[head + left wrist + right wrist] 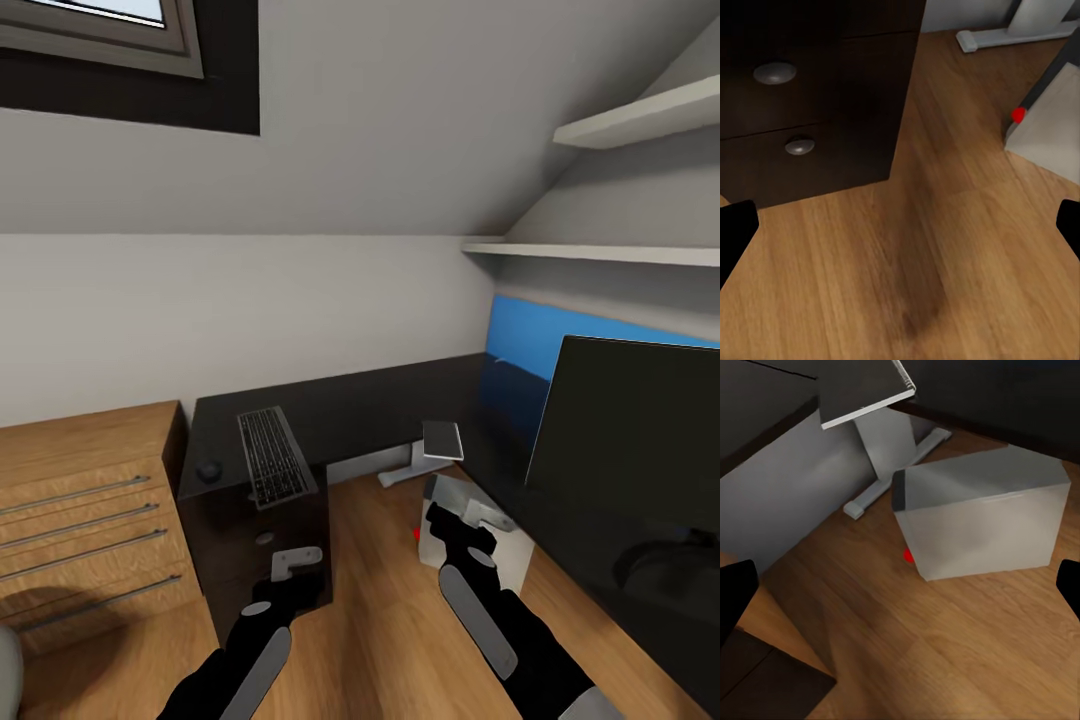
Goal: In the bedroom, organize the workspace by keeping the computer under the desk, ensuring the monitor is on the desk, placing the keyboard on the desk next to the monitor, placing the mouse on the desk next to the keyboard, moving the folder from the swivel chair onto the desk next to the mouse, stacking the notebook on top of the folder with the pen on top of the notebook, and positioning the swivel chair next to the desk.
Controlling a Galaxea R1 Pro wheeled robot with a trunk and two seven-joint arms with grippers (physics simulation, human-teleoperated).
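The computer stands on the wooden floor at the lower middle of the head view, a light grey tower with its small red light at the front edge, tucked against the edge of the black desk rather than fully beneath it, so I judge the step in hand is getting it under the desk top. To do that well the right arm should come square against the case's broad side and push low and steadily, so the box slides toward the white desk leg without tipping or twisting, and should stop short of that leg. The right gripper hovers just in front of the tower; in the right wrist view its fingertips sit at the two side edges of the frame, spread wide, holding nothing and touching nothing I can make out. The left gripper hangs before the black drawer unit with its round silver knobs, fingers equally wide apart and empty over bare floor. On the desk, the keyboard lies at the left part, a small dark mouse just left of it, and the monitor fills the right side of the head view
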